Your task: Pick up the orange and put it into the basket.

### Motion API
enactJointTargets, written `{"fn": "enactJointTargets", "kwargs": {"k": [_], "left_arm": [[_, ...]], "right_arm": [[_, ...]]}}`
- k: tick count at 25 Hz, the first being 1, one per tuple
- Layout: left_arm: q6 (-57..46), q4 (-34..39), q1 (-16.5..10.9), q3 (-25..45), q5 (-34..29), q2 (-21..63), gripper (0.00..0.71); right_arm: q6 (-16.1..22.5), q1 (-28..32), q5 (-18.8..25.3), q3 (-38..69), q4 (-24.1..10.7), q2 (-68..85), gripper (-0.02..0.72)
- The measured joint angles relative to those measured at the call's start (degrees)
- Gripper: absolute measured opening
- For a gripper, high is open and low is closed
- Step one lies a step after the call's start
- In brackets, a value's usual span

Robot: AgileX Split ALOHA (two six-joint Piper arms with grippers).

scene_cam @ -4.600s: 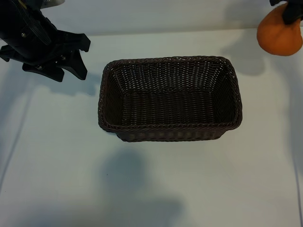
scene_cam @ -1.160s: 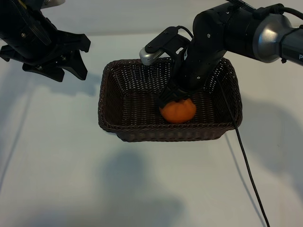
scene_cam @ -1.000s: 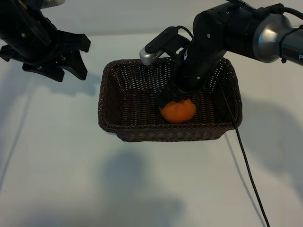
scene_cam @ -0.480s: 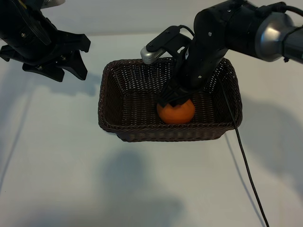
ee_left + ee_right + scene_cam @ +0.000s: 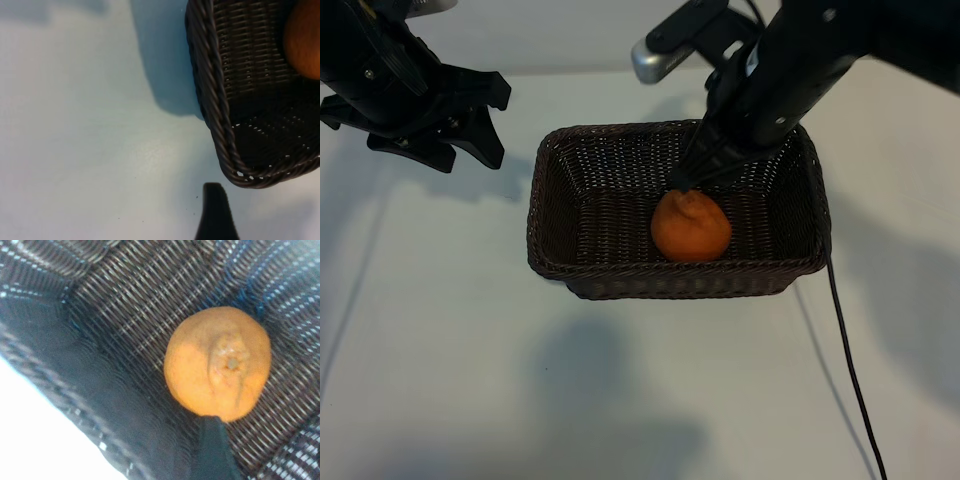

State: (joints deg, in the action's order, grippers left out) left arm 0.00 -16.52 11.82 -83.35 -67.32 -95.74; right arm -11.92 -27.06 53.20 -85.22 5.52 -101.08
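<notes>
White table (image 5: 440, 330), right tool (image 5: 695, 172) open, empty

No readable text, labels, brands, numbers or signs

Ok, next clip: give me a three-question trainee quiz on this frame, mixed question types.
1. True or false: the orange lies inside the basket.
2. Multiple choice: where is the right gripper? A) shut on the orange B) above the orange with its fingers open, holding nothing C) on the table outside the basket
3. Short answer: what is the left gripper holding?

Key:
1. True. It rests on the woven floor, stem end up.
2. B. A gap shows between the fingers and the fruit.
3. Nothing. It hangs open over the table, left of the basket in the exterior view.
</notes>
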Motion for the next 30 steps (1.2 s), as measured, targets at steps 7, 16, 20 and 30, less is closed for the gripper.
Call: {"fn": "enactJointTargets", "kwargs": {"k": [7, 16, 20, 30], "left_arm": [[0.00, 0.00, 0.00, 0.00, 0.00, 0.00, 0.526], [0.00, 0.00, 0.00, 0.00, 0.00, 0.00, 0.526], [0.00, 0.00, 0.00, 0.00, 0.00, 0.00, 0.526], [0.00, -0.17, 0.00, 0.00, 0.00, 0.00, 0.526]], "right_arm": [[0.55, 0.00, 2.93, 0.00, -0.52, 3.18, 0.425], [6.77, 3.10, 10.15, 0.00, -6.48, 4.22, 0.389], [9.08, 9.48, 14.92, -0.11, -7.73, 4.70, 0.376], [11.12, 26.41, 16.48, -0.11, -8.34, 5.68, 0.365]]}}
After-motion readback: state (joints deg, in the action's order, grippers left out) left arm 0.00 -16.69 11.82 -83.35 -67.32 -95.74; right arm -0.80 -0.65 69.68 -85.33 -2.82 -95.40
